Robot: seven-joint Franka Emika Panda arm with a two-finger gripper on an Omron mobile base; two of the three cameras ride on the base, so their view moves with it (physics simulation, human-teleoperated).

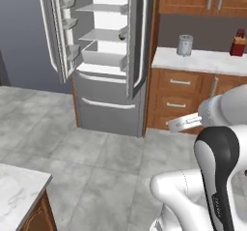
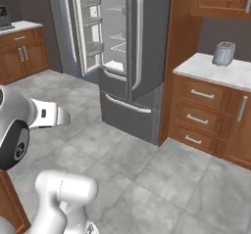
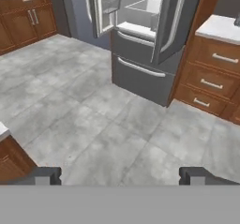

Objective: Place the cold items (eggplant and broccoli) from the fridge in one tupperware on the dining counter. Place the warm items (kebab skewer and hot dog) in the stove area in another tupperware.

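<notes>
The grey fridge (image 1: 108, 99) (image 2: 130, 105) (image 3: 140, 73) stands across the tiled floor with its upper left door (image 1: 54, 27) swung open, showing white shelves. A small dark shape (image 1: 122, 36) sits at the right end of one shelf, too small to identify. My gripper (image 3: 121, 176) is open with nothing between its fingers, and hangs well short of the fridge, pointing at it over the floor. The eggplant, broccoli, kebab skewer, hot dog and tupperware are out of view.
Wooden drawer cabinets (image 1: 193, 97) (image 2: 211, 115) flank the fridge on the right under a white counter (image 1: 202, 61) with a metal toaster (image 1: 185, 45) (image 2: 223, 53) and a red item (image 1: 237, 42). A marble counter corner (image 1: 19, 191) is near left. Grey tile floor (image 3: 93, 115) lies between.
</notes>
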